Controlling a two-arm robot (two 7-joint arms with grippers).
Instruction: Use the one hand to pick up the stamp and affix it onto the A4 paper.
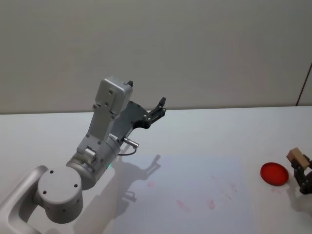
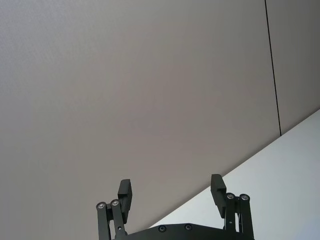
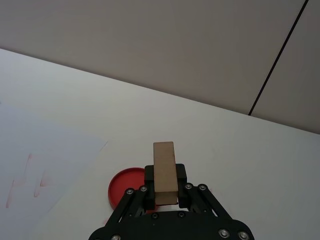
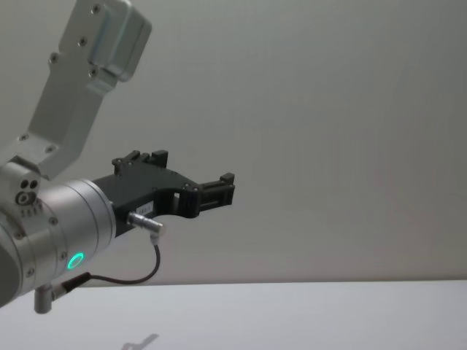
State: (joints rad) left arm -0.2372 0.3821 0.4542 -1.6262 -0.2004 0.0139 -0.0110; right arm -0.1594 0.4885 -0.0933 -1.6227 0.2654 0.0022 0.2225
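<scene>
My right gripper, the small black hand at the table's right edge, is shut on the wooden stamp. In the right wrist view the tan stamp block stands between the black fingers, and the gripper is just to the right of a round red ink pad. The A4 paper lies flat on the table's middle and bears faint red marks. My left gripper is raised off the table, open and holding nothing, and it points at the wall.
The red ink pad sits on the white table between the paper's right edge and the right gripper. The raised left arm stands over the table's left part. A plain wall rises behind the table.
</scene>
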